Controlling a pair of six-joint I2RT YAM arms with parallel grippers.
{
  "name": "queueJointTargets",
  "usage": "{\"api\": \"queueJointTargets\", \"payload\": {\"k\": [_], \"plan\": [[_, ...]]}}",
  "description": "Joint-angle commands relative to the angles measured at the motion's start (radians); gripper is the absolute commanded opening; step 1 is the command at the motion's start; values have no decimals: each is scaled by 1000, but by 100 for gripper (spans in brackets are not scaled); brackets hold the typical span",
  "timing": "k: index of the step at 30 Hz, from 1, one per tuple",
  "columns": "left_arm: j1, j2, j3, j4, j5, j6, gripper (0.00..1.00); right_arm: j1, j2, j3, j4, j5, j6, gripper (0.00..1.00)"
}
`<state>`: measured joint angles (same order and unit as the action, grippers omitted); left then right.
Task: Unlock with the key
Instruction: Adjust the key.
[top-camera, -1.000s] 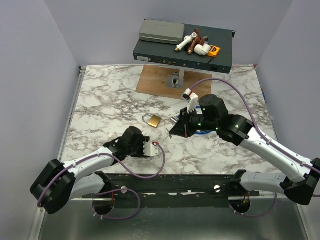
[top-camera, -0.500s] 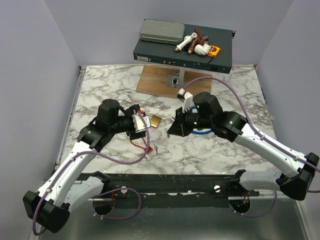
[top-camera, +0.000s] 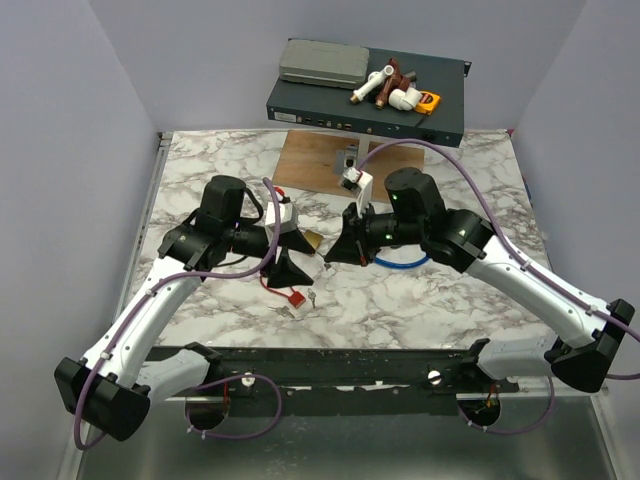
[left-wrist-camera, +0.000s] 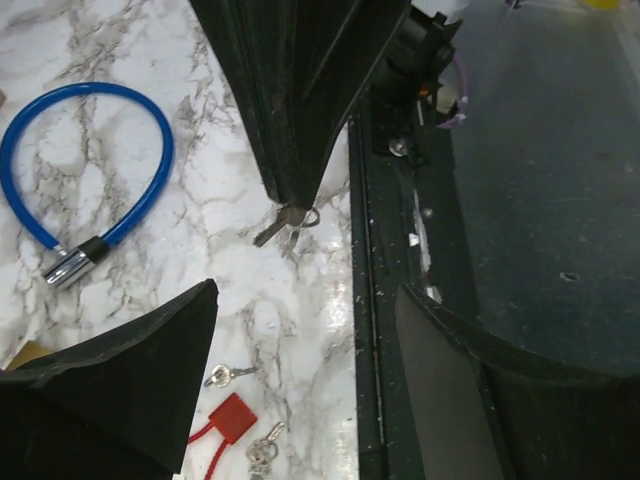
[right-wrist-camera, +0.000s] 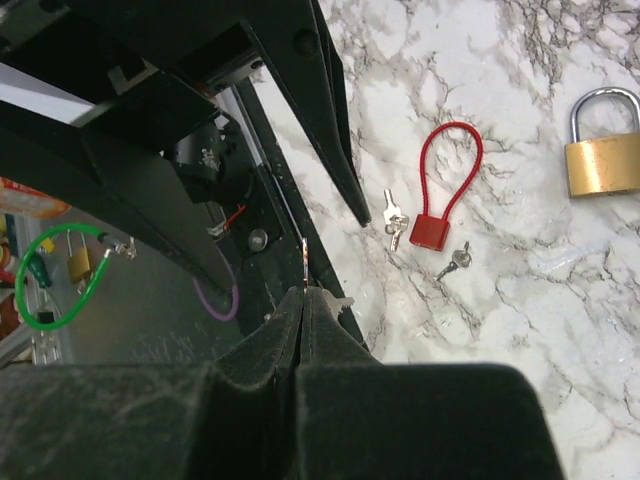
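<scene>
While our right gripper (right-wrist-camera: 303, 295) pinches the key (right-wrist-camera: 303, 262) and our left gripper (top-camera: 295, 250) hangs open and empty, the brass padlock (right-wrist-camera: 603, 165) lies apart, so we judge unlocking not begun.

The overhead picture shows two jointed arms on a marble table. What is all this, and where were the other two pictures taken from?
These are two robot arms bolted to the table's near edge, each ending in a two-finger gripper. The overhead picture comes from a fixed camera above and behind them. The other two come from a camera on each wrist, so the dark shapes there are fingers. On the marble table lie a brass padlock, a red cable lock, a blue cable lock and loose keys. The right gripper is shut on a key. The left gripper is open and holds nothing.
</scene>
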<state>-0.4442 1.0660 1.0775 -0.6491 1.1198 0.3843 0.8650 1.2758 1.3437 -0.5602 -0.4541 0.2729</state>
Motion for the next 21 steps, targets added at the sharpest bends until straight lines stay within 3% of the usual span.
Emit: {"api": "queueJointTargets", "payload": {"k": [1,12,21], "plan": [[5,-9,38,29,115,-117,69,6,17,38,-44,-54,-56,1],[6,-12,19,134,92,-230,59,7,49,73,-52,-83,-82,1],[6,-17,10,180,42,-254,31,10,62,80,-49,-90,-82,1]]}}
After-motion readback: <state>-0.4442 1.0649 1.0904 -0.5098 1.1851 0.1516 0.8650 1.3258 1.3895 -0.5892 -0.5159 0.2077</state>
